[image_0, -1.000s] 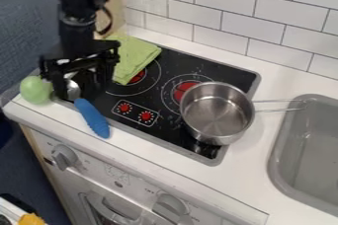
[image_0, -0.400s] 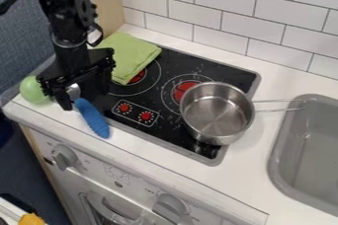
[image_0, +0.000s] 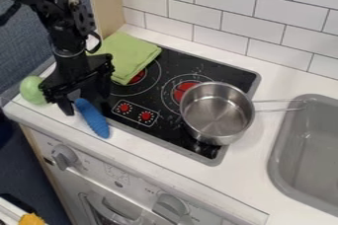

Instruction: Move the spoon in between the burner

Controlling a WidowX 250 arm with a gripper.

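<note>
At the left end of the black stove top [image_0: 173,67], my gripper [image_0: 86,106] hangs low with its fingers apart. One finger is left of the upper end of the spoon's blue handle [image_0: 93,119], and the other is to its right over the dark stove. The handle slants down and right across the stove's front left edge onto the white counter. The spoon's metal head is hidden behind the gripper. Two red burners show, one [image_0: 138,76] partly under the green cloth, the other [image_0: 184,90] beside the pot.
The steel pot [image_0: 216,113] stands on the stove's right side, its handle toward the grey sink [image_0: 280,142]. A folded green cloth [image_0: 127,55] lies at the stove's back left corner. A light green round object [image_0: 33,90] sits just left of the gripper.
The gripper has come down and a little toward the front, closer around the handle's upper end. The metal head, visible before, is now covered. The spoon's handle has not visibly moved.
</note>
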